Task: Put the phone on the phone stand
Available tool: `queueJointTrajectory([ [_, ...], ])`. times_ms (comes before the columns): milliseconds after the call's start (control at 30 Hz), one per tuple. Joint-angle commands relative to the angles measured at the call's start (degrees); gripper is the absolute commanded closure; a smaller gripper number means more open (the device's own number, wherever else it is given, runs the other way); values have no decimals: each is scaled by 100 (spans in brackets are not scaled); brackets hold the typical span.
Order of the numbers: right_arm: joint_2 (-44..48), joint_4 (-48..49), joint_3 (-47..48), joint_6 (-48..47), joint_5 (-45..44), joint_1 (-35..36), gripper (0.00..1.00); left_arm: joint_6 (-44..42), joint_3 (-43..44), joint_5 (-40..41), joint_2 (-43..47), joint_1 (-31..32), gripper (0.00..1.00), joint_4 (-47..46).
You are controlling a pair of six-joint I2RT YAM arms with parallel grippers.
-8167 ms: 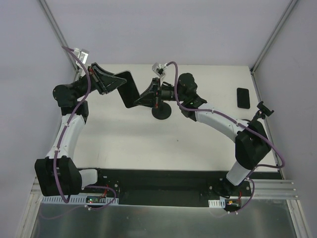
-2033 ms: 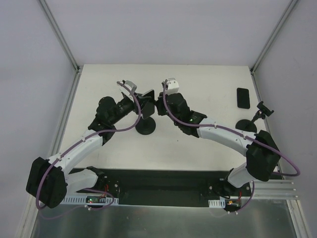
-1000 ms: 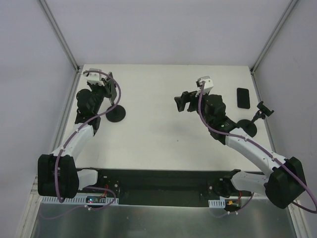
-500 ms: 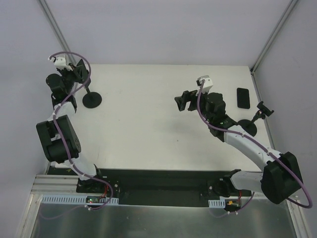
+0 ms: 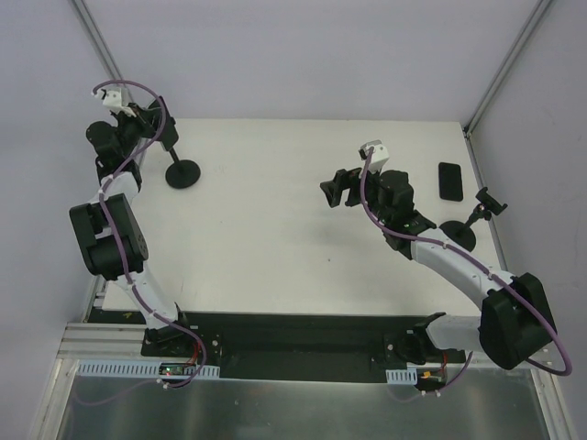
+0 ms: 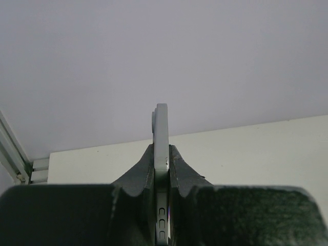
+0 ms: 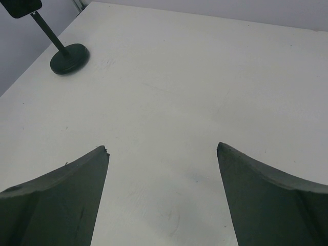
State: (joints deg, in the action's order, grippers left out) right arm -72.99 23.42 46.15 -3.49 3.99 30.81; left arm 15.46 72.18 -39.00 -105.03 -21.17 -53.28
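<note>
My left gripper (image 5: 152,128) is shut on a thin grey-edged phone (image 6: 161,133), seen edge-on between its fingers (image 6: 179,166). It is at the far left corner of the table. Just under it is a black phone stand with a round base (image 5: 183,172) and a slim pole. In the right wrist view that stand (image 7: 69,58) is at upper left, with the dark phone (image 7: 20,6) at the pole's top. My right gripper (image 5: 335,191) hovers open over the white table, right of middle, with nothing between its fingers (image 7: 77,195).
A second black phone (image 5: 449,181) lies flat at the far right. Beside it a second stand (image 5: 459,236) has its clamp head (image 5: 489,200) near the right edge. Frame posts and grey walls close in the table's back corners.
My left arm has swung back and left toward the corner, taking the phone and stand with it; the base has ended well to the left and farther back. My right arm has moved away to the right.
</note>
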Motion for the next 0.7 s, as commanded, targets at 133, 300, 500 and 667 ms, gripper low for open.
queueJointTrajectory([
  [133, 48, 400, 122, 59, 120, -22, 12, -888, -64, 876, 730, 631, 100, -420],
  [300, 48, 418, 114, 50, 120, -40, 12, -1062, 287, 973, 432, 903, 100, -254],
  [500, -4, 444, 131, 41, 128, -31, 12, -1177, 929, 1692, -34, 1430, 100, -166],
  [667, -66, 444, 157, 58, 163, -40, 12, -1326, 1473, 2352, -552, 1922, 100, -174],
])
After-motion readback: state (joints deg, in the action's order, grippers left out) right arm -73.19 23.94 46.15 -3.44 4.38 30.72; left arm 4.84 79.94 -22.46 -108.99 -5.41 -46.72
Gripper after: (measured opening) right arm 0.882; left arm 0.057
